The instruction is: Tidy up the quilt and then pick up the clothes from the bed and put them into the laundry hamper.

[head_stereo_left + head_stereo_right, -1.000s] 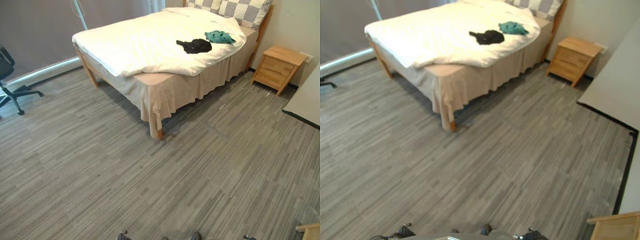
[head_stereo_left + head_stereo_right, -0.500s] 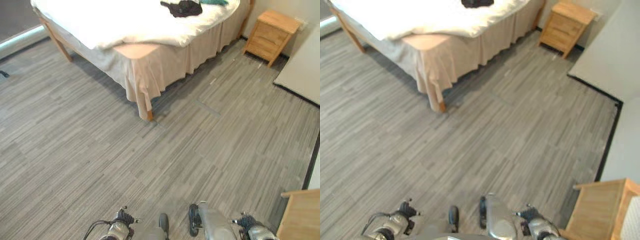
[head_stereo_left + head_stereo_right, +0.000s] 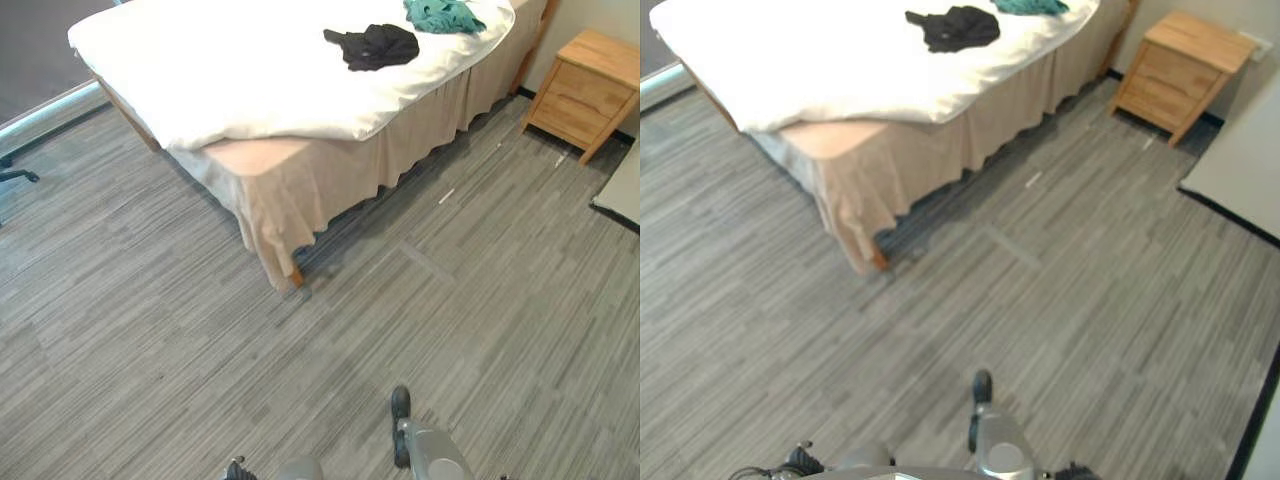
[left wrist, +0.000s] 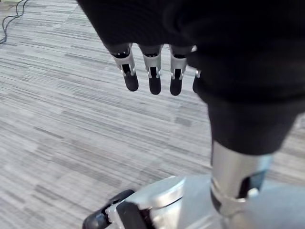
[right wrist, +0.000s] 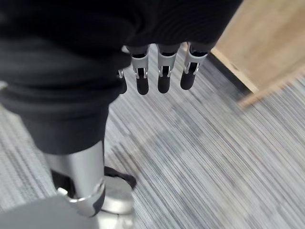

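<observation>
Two garments, a crumpled black one (image 3: 372, 46) and a teal one (image 3: 443, 14), lie on the white quilt (image 3: 230, 70), while left hand (image 4: 152, 71) and right hand (image 5: 159, 71) hang with fingers straight, empty.

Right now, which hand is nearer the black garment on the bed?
Can't tell. Left hand and right hand both hang open over the floor, far short of the black garment.

White quilt (image 3: 250, 70), black garment (image 3: 372, 46), teal garment (image 3: 441, 14), grey striped floor (image 3: 480, 300)
</observation>
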Tool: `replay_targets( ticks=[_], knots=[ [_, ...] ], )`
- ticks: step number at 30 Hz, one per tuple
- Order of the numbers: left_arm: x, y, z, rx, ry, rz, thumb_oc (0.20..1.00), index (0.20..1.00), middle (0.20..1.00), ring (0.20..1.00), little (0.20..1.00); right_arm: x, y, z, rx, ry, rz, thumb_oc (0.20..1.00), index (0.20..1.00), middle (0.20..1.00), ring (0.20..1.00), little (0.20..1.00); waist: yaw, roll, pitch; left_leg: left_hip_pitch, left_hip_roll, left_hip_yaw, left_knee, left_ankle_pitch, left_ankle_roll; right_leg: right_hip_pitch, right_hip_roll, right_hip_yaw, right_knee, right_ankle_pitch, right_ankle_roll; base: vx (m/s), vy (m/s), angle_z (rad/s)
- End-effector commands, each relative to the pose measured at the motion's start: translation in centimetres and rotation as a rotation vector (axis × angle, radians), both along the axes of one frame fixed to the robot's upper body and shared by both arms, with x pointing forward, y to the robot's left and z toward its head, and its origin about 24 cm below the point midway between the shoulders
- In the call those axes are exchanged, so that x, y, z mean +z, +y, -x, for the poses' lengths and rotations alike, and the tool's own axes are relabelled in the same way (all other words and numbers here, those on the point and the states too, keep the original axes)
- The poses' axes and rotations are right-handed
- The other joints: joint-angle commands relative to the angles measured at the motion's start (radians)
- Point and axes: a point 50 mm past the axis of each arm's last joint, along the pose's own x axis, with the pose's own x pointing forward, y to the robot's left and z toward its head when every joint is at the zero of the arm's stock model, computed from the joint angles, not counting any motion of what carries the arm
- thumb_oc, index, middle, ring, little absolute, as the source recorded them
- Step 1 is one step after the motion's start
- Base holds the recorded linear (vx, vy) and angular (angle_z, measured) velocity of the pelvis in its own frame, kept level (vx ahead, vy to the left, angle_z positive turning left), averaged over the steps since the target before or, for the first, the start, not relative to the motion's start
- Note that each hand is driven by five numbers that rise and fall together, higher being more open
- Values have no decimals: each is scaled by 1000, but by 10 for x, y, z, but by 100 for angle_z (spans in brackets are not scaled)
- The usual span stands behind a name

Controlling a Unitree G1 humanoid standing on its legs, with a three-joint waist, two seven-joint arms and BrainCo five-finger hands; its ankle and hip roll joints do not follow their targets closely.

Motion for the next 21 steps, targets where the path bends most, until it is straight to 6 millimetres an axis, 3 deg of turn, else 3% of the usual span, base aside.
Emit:
replay_targets(
  ticks=[1, 2, 3, 4, 5, 7, 8, 9, 10, 12, 13, 16, 18, 19, 21],
  knots=[
    [14, 9, -42, 29, -131, -26, 1000, 1000, 1000, 1000, 1000, 9, -16, -16, 51, -18, 78, 1000, 1000, 1000, 1000, 1000, 27, -67, 78, 184, -49, 131, -328, -132, 43, 75, -47, 52, -148, 32, 181, 367, -20, -4],
    [14, 5, -43, 35, -140, -11, 1000, 1000, 1000, 1000, 1000, 12, -17, -23, 56, -45, 81, 1000, 1000, 1000, 1000, 1000, 53, -71, 80, 132, -85, 152, -380, -159, 44, 117, -44, 71, -167, 20, 187, 886, 49, -35],
    [12, -3, -43, 45, -151, 19, 1000, 1000, 1000, 1000, 1000, 16, -21, -29, 36, -91, 81, 1000, 1000, 1000, 1000, 1000, 90, -53, 55, 72, -118, 216, -696, -161, 52, 200, -29, 100, -204, -13, 210, 727, 70, -75],
    [12, -4, -42, 44, -149, 20, 1000, 1000, 1000, 1000, 1000, 15, -21, -28, 35, -89, 82, 1000, 1000, 1000, 1000, 1000, 94, -57, 59, 92, -123, 221, -715, -158, 53, 211, -35, 104, -209, -16, 211, 1001, 91, -79],
    [10, -4, -37, 19, -123, 10, 1000, 1000, 1000, 1000, 1000, 15, -24, -23, 28, -82, 98, 1000, 1000, 1000, 1000, 1000, 116, -32, 30, 61, -68, 399, -934, -48, 37, 315, 9, 72, -225, -82, 212, 495, 20, -60],
    [9, -3, -34, 30, -113, 13, 1000, 1000, 1000, 1000, 1000, 14, -21, -24, 30, -82, 86, 1000, 1000, 1000, 1000, 1000, 123, -29, 12, 98, -61, 431, -985, -56, 43, 326, 18, 71, -212, -99, 214, 562, 37, -34],
    [6, 0, -23, 47, -80, 7, 1000, 1000, 1000, 1000, 1000, 8, -12, -15, 53, -50, 65, 1000, 1000, 1000, 1000, 1000, 130, -42, -15, 177, -92, 414, -1050, -64, 79, 338, 20, 53, -115, -126, 223, 678, 91, -22],
    [5, 3, -18, 38, -58, -2, 1000, 1000, 1000, 1000, 1000, 5, -6, -12, 60, -36, 44, 1000, 1000, 1000, 1000, 1000, 116, -43, -20, 248, -102, 412, -1094, -91, 97, 274, 14, 25, 106, -109, 290, 559, 64, 12],
    [6, 6, -18, 37, -55, -12, 1000, 1000, 1000, 1000, 1000, 5, -3, -14, 63, -42, 34, 1000, 1000, 1000, 1000, 1000, 106, -34, -14, 271, -88, 405, -1103, -97, 101, 217, 9, 23, 192, -65, 318, 351, 56, 59],
    [8, 13, -19, 47, -56, -28, 1000, 1000, 1000, 1000, 1000, 5, 2, -19, 67, -57, 18, 1000, 1000, 1000, 1000, 1000, 91, -19, -1, 304, -66, 388, -1114, -102, 100, 111, -17, 22, 343, -11, 342, 183, -11, 68],
    [8, 13, -19, 48, -56, -28, 1000, 1000, 1000, 1000, 1000, 5, 2, -19, 68, -57, 18, 1000, 1000, 1000, 1000, 1000, 90, -22, -1, 302, -69, 388, -1113, -102, 101, 105, -21, 23, 352, -16, 343, 181, -40, 56],
    [11, 23, -21, 56, -67, -53, 1000, 1000, 1000, 1000, 1000, 6, 4, -23, 80, -65, 17, 1000, 1000, 1000, 1000, 1000, 83, -14, 6, 332, -61, 341, -1114, -117, 84, 79, -77, 6, 229, -63, 297, 280, -141, 70],
    [12, 28, -21, 55, -67, -71, 1000, 1000, 1000, 1000, 1000, 6, 5, -24, 85, -68, 21, 1000, 1000, 1000, 1000, 1000, 73, -22, 3, 347, -70, 299, -1114, -134, 73, 62, -81, 86, 75, -52, 286, 315, -224, 89],
    [13, 31, -21, 51, -68, -82, 1000, 1000, 1000, 1000, 1000, 6, 4, -24, 83, -65, 22, 1000, 1000, 1000, 1000, 1000, 60, -26, 5, 365, -72, 269, -1114, -152, 66, 69, -82, 147, -24, -24, 295, 323, -262, 101],
    [15, 37, -21, 59, -73, -99, 1000, 1000, 1000, 1000, 1000, 6, 3, -22, 73, -58, 21, 1000, 1000, 1000, 1000, 1000, 47, -33, 3, 379, -63, 225, -1114, -169, 53, 53, -97, 250, -102, 26, 316, 289, -284, 95]
  ],
)
